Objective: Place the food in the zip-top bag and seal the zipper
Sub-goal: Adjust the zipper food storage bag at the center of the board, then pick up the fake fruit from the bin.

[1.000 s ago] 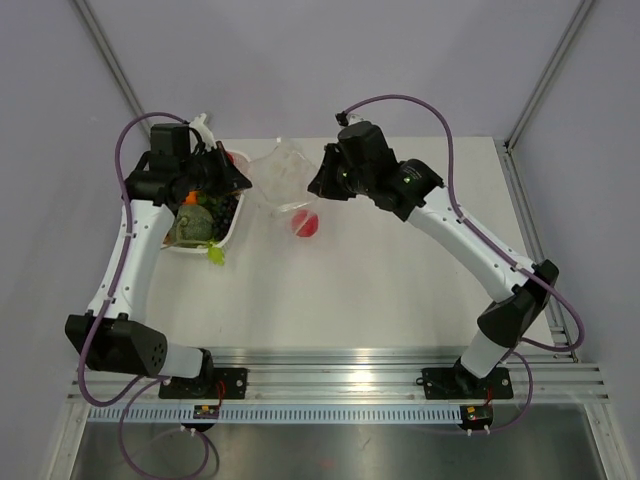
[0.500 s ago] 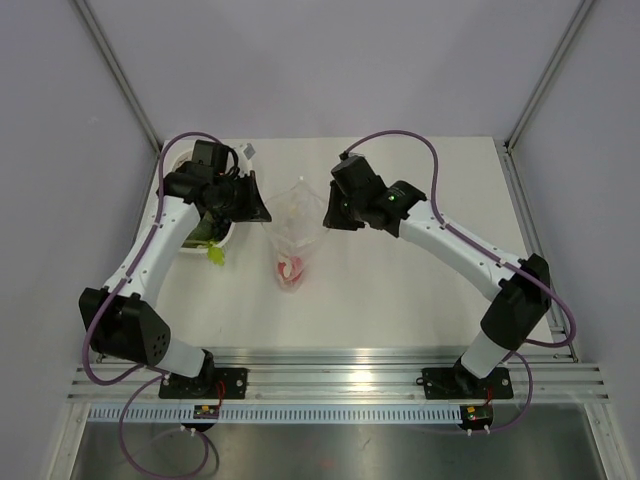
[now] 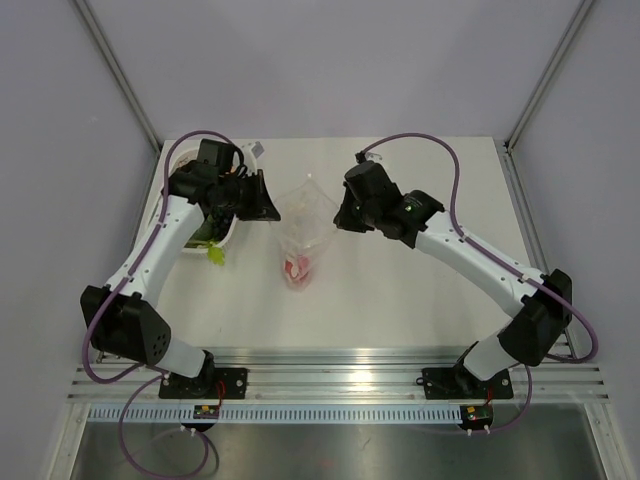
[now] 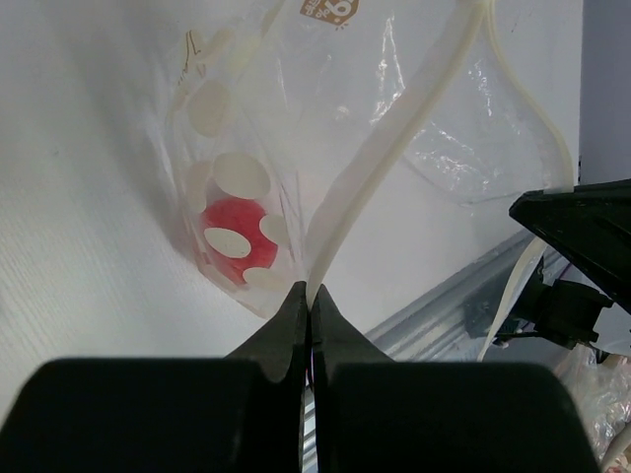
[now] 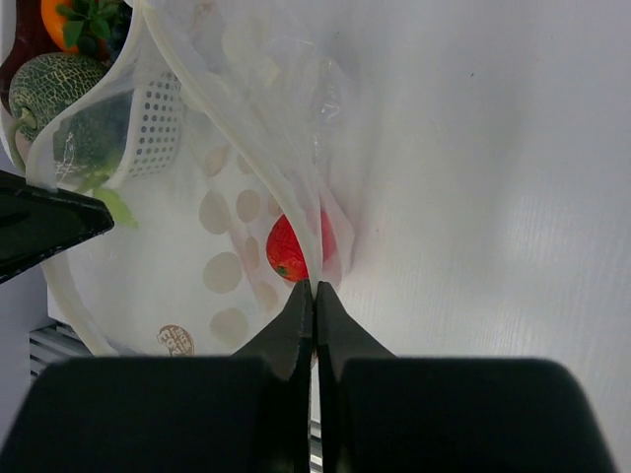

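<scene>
The clear zip-top bag [image 3: 304, 225] hangs between my two grippers above the table, mouth spread. A red toy fruit [image 3: 297, 269] sits in its bottom; it also shows in the left wrist view [image 4: 229, 222] and the right wrist view [image 5: 288, 251]. My left gripper [image 3: 268, 208] is shut on the zipper strip [image 4: 380, 163] at the bag's left edge. My right gripper [image 3: 340, 215] is shut on the zipper strip [image 5: 286, 187] at the right edge. More food, a green melon [image 5: 54, 84] and an orange piece [image 5: 61, 18], lies in the white tray [image 3: 222, 236].
A green leafy piece [image 3: 216, 256] hangs out over the tray's rim. The aluminium rail [image 3: 340, 370] runs along the near edge. Frame posts stand at the back corners.
Both grippers have come toward the table's middle, carrying the bag away from the tray. The bag still hangs between them, with the red fruit at its bottom.
</scene>
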`<control>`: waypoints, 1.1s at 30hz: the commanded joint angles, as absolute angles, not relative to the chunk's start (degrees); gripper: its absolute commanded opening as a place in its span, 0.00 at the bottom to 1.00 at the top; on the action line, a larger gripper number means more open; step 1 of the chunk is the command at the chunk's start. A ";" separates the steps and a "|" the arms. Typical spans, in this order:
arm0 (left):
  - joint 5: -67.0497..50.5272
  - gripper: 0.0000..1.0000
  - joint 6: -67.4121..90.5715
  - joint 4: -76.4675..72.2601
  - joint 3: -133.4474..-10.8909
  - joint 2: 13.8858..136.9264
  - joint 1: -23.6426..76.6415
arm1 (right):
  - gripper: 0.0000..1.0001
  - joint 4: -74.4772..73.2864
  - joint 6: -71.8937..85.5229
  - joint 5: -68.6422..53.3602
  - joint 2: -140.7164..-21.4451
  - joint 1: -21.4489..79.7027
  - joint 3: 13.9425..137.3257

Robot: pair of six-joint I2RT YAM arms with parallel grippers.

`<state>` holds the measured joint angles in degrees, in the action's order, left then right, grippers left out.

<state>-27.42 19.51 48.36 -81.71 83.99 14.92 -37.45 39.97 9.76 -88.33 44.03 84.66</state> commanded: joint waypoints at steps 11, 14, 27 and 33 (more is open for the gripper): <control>-24.00 0.19 15.21 47.46 -85.25 91.49 15.03 | 0.00 -32.08 42.19 11.52 -86.04 44.21 82.62; -20.84 0.55 14.24 49.04 -87.27 90.97 14.94 | 0.00 -31.64 42.10 11.34 -86.48 44.30 82.53; -15.38 0.68 17.92 49.22 -82.63 82.62 3.97 | 0.00 -29.01 41.05 9.05 -87.63 44.30 82.71; -3.53 0.66 27.41 46.85 -75.35 77.18 -4.30 | 0.00 -27.34 40.69 7.91 -87.80 44.21 82.44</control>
